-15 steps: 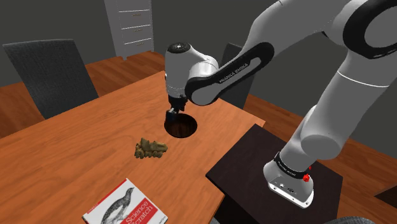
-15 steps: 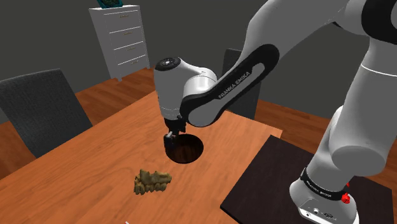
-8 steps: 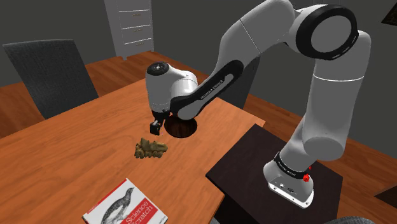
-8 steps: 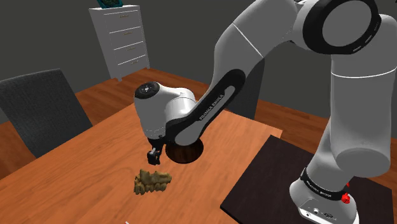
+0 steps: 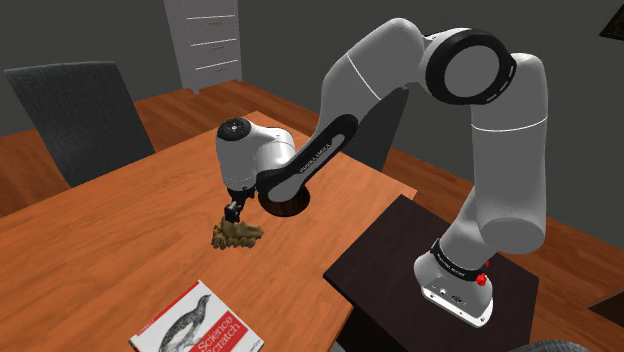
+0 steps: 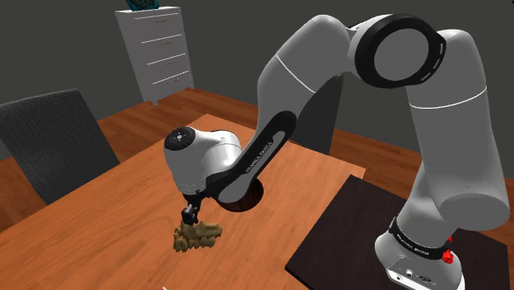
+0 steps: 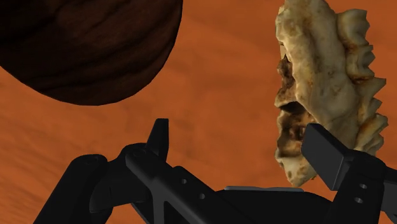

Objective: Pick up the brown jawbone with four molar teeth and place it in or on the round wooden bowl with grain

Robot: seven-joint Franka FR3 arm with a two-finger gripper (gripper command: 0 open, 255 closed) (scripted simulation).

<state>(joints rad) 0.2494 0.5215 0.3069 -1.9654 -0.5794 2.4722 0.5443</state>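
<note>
You have one orange-brown wooden table (image 5: 110, 235), with one white arm (image 5: 480, 150) reaching over it from one dark stand (image 5: 390, 265) at the shoulder view's 4 o'clock. There are two grey chairs: one (image 5: 80, 115) at 10 o'clock and a second chair (image 5: 387, 138) partly hidden behind the arm. One white drawer unit (image 5: 205, 40) stands at 11 o'clock. On the table lie one book (image 5: 198, 325) with a penguin on its cover, one dark round wooden bowl (image 5: 292, 206) and one tan jawbone (image 5: 236, 234). In the shoulder view the jawbone sits near the middle of the table, at the bowl's 8 o'clock and just beside it, with the book well apart at the jawbone's 7 o'clock. Your gripper (image 5: 233, 212) hangs right over the jawbone, which is at its 6 o'clock. In the wrist view its fingers (image 7: 327, 156) are spread apart and empty. The jawbone is outside the gap, alongside one finger, and you cannot tell whether they touch.
</note>
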